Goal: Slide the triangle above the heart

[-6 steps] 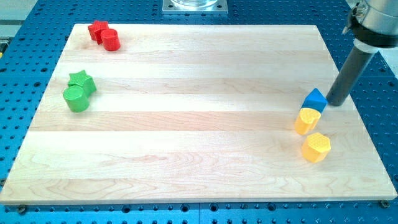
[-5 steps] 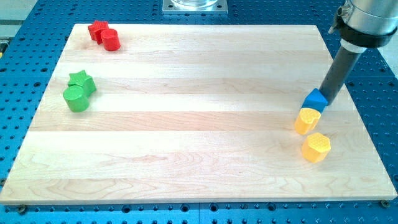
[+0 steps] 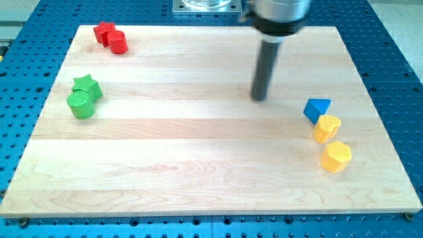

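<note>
Camera view: my tip (image 3: 259, 98) stands left of blue triangle (image 3: 316, 108); no pincer shows.

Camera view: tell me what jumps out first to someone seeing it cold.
The dark rod dominates the top centre, my tip resting on bare board, apart from every block. At the view's right, a blue triangle touches a yellow heart just below it.

1. one arm is seen, ending in a straight dark rod held near vertical, entering from the view's top.
2. my tip (image 3: 259, 98) is set down right of the view's centre, touching nothing.
</note>
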Tool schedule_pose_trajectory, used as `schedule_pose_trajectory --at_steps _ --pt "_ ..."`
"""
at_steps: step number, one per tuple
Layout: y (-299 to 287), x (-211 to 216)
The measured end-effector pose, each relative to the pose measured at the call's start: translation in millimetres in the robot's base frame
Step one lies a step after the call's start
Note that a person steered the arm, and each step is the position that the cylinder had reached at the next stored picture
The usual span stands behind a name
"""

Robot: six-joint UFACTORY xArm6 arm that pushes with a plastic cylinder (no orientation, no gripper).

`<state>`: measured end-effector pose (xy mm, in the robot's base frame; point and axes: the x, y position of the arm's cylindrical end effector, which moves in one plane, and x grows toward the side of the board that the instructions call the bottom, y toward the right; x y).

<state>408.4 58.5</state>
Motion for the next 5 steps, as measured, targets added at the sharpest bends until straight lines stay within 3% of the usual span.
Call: schedule_pose_trajectory --at_steps 1,2,4,5 --pt "25.6 45.8" --pt "88.5 42.8" --pt "117.4 3.7" --pt "214.4 -11.2"
